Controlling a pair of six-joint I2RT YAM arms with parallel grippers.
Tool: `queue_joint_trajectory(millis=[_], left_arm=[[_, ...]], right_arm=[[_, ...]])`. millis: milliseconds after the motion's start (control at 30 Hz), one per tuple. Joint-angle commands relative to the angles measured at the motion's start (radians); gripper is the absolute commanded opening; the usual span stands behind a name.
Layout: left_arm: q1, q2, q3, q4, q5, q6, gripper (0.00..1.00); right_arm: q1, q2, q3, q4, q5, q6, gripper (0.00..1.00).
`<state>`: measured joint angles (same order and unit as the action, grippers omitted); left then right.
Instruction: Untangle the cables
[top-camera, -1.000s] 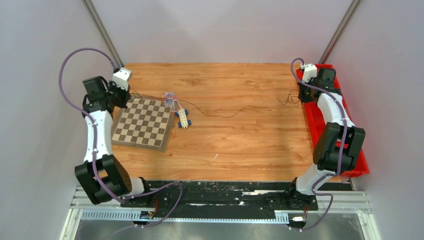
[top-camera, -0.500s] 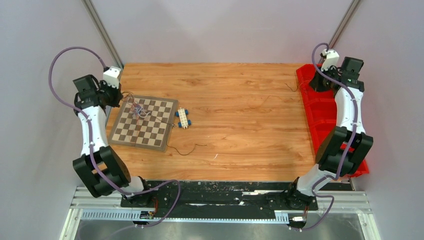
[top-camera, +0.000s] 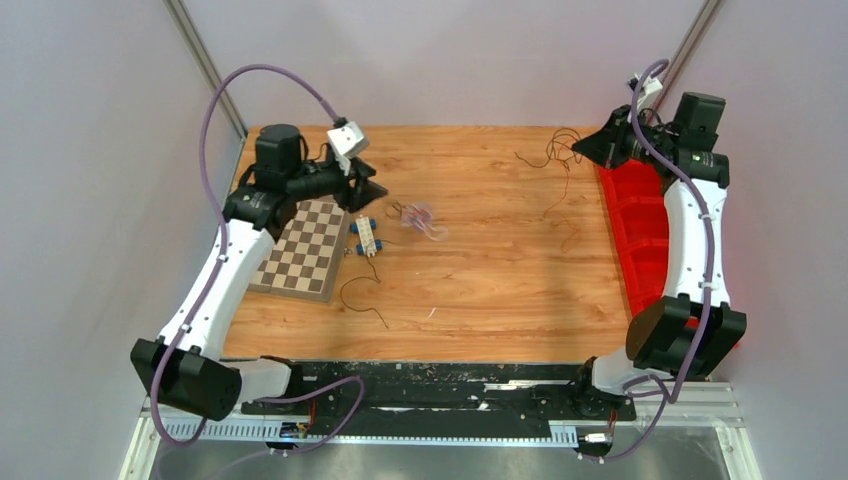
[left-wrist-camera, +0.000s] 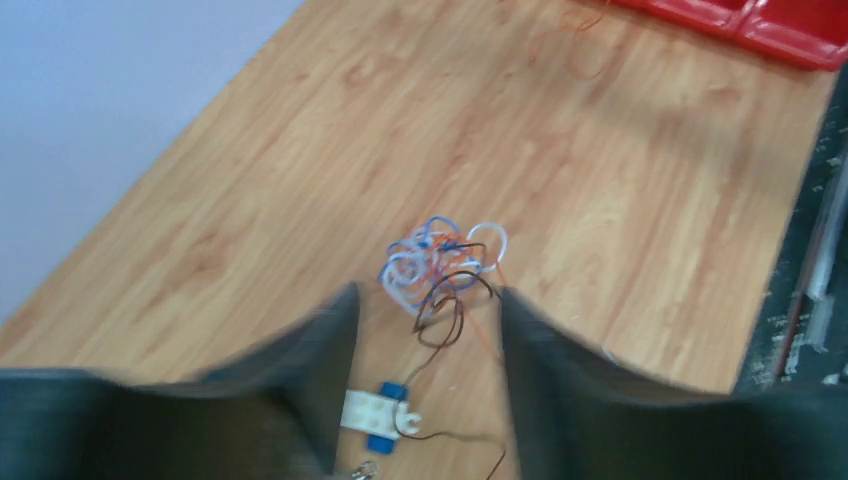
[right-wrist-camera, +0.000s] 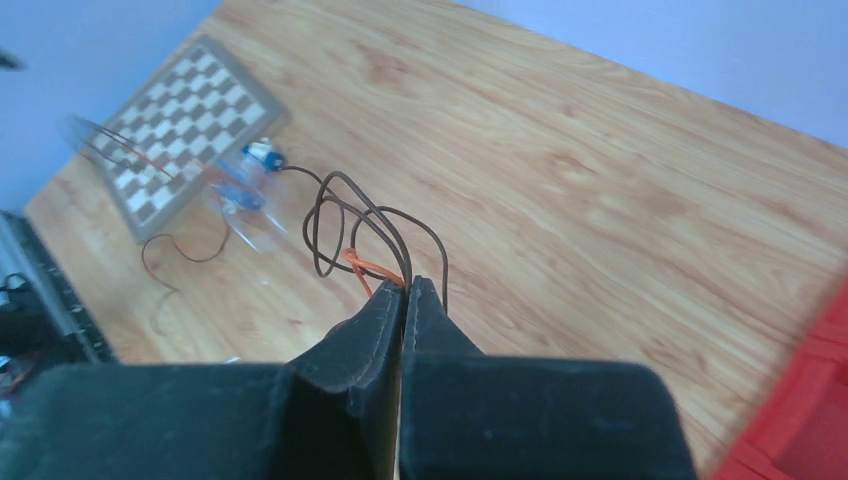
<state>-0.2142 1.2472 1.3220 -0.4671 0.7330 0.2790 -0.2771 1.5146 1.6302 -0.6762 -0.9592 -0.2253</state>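
The cables' knot of white, bluish and orange loops is in the air over the wooden table, right of a white and blue connector block. My left gripper hovers just left of the knot. In the left wrist view the left gripper stands open above the knot, holding nothing. My right gripper is raised at the far right, shut on dark brown and orange strands that loop out from the right gripper. A loose brown strand curls near the chessboard.
A chessboard lies at the left under my left arm. A red bin runs along the table's right edge. The connector block sits below my left fingers. Dark strands trail across the far right of the table.
My left arm swung right from the chessboard's far corner and its gripper opened, leaving the knot in the air right of the connector block. The right gripper stayed shut, with its strands gathered closer.
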Motion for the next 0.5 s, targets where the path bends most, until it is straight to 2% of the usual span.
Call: queue_joint_trajectory(millis=[0,67,133,267,300,467], left_arm=[[-0.146,0.062,0.053,0.036,-0.005,-0.022,0.89],[-0.221,0.078,0.035,0.103,-0.003,-0.029,0.99],[-0.295,0.099,0.026,0.178,0.0,-0.057,1.0],[-0.393,0.187,0.014,0.388,0.01,-0.291,1.0],[-0.425,0.217,0.004,0.459,0.006,-0.309,1.0],[-0.506,0.333,0.013,0.586,-0.046,-0.346,1.0]], right_arm=[[0.062,-0.062,0.021,0.019,-0.088,0.105,0.0],[0.099,-0.081,0.009,0.03,-0.074,0.134,0.0],[0.135,-0.096,-0.004,0.047,-0.059,0.167,0.0],[0.2,-0.116,-0.033,0.1,-0.04,0.27,0.0],[0.217,-0.118,-0.042,0.115,-0.039,0.306,0.0],[0.242,-0.131,-0.1,0.182,-0.051,0.39,0.0]])
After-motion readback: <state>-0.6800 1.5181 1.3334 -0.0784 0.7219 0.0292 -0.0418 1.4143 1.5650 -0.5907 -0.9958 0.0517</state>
